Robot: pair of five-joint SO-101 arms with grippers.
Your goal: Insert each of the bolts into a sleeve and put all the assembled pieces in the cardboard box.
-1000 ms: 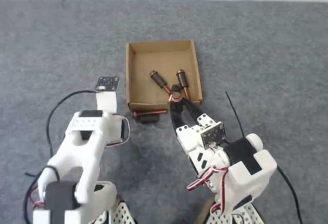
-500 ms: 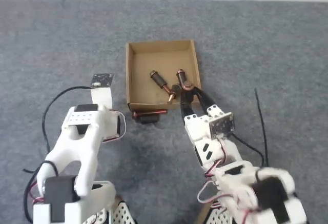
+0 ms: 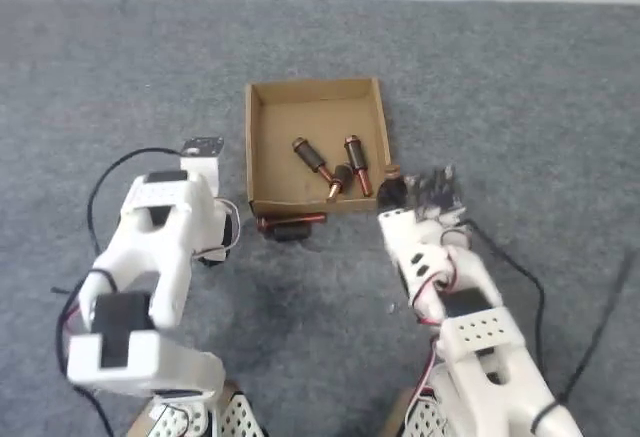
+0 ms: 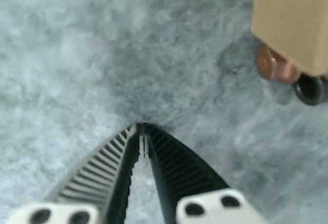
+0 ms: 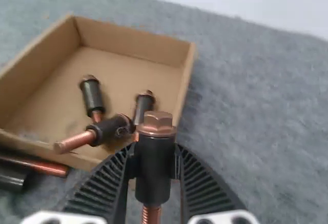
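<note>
Holding an assembled piece (image 5: 156, 124) by its black sleeve, with the right gripper (image 5: 154, 152) clamped snugly on both sides. Copper hex head out past the fingertips, threaded end back toward the wrist, so long axis in line with the claw rather than across it.

From the high view, held piece (image 3: 391, 171) just beside the right wall of the cardboard box (image 3: 315, 90), near its front corner. Seemingly still outside the rim, though blurred there and hard to be sure. Box opening off to the left of the claw and slightly beyond it. Judged next: a short carry sideways over that wall before any release, head end leading.

Already lying inside, three finished pieces (image 3: 338, 179), fanned out from a shared point near the front wall.

Outside, along the foot of the front wall, a loose bolt (image 3: 292, 220) with an empty sleeve (image 3: 290, 233) just beside it. Both lengthwise and parallel to the wall, on the grey carpet (image 3: 520, 97).

Much nearer these two, the left gripper (image 4: 141, 129): fingers drawn together to the tips, nothing between them, low over the carpet off the box's front left corner. From its wrist camera, bolt head (image 4: 274, 66) and sleeve mouth (image 4: 310, 88) end-on at that corner.
</note>
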